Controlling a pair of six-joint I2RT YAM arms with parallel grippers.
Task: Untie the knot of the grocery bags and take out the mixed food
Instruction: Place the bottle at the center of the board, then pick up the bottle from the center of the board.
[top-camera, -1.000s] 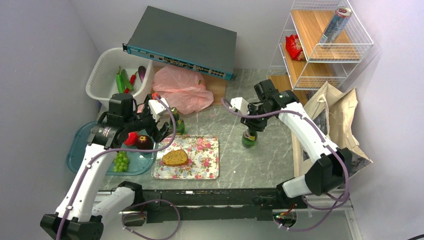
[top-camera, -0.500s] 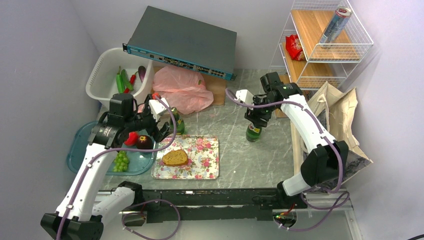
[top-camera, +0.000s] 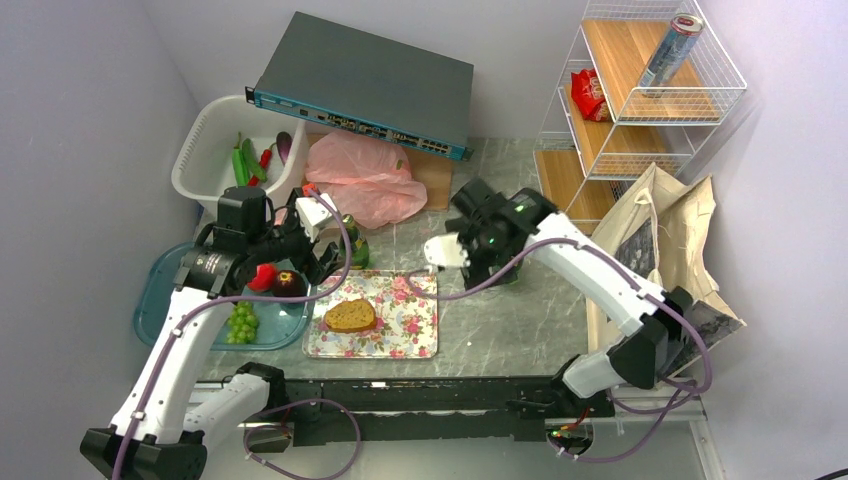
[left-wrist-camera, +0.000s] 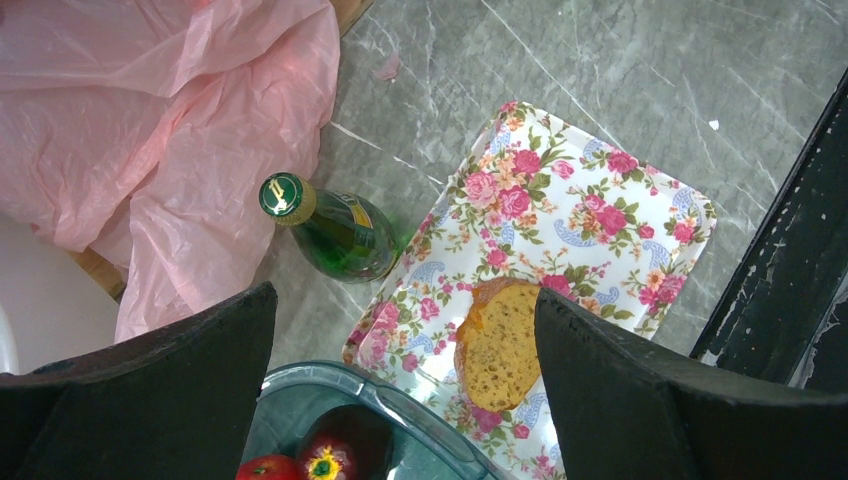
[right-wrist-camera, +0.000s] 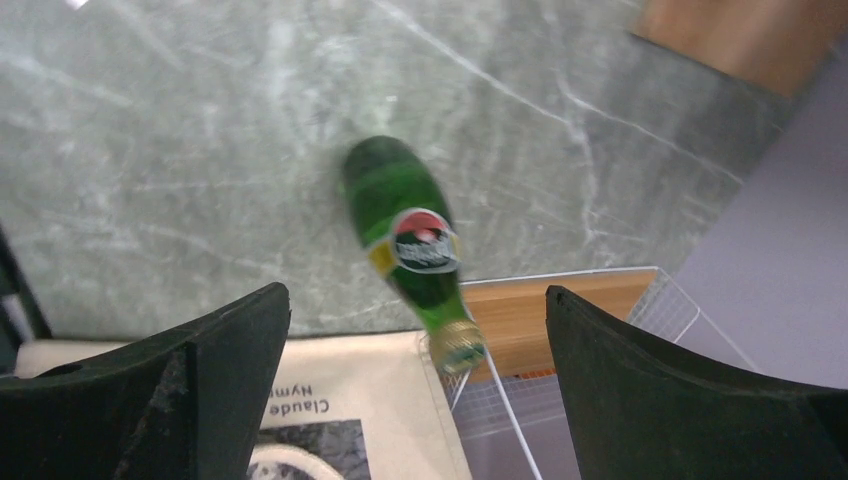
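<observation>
While the right gripper (right-wrist-camera: 412, 292) hangs with its jaws spread as wide as they go and nothing between them, a green bottle (right-wrist-camera: 405, 235) sits below on the marble table (right-wrist-camera: 150, 130), clear of both fingers. Through the right wrist camera its long axis runs on a diagonal: base to the upper left, gold cap (right-wrist-camera: 458, 345) to the lower right, aimed at the printed canvas tote (right-wrist-camera: 340, 400) and the wire rack (right-wrist-camera: 530, 310). It looks to be standing upright, cap nearest the lens, though the shot is blurred. From overhead, the right arm covers nearly all of it.

Over on the other side, the left gripper (left-wrist-camera: 405, 300) is fully open too, holding nothing, hovering above a second green bottle (left-wrist-camera: 340, 235). That one stands just beside the crumpled pink bag (left-wrist-camera: 180, 130), at the corner of the floral tray (left-wrist-camera: 600, 200), green cap (left-wrist-camera: 285, 195) toward the upper left in that view. A bread slice (left-wrist-camera: 500, 345) lies on the floral tray.
</observation>
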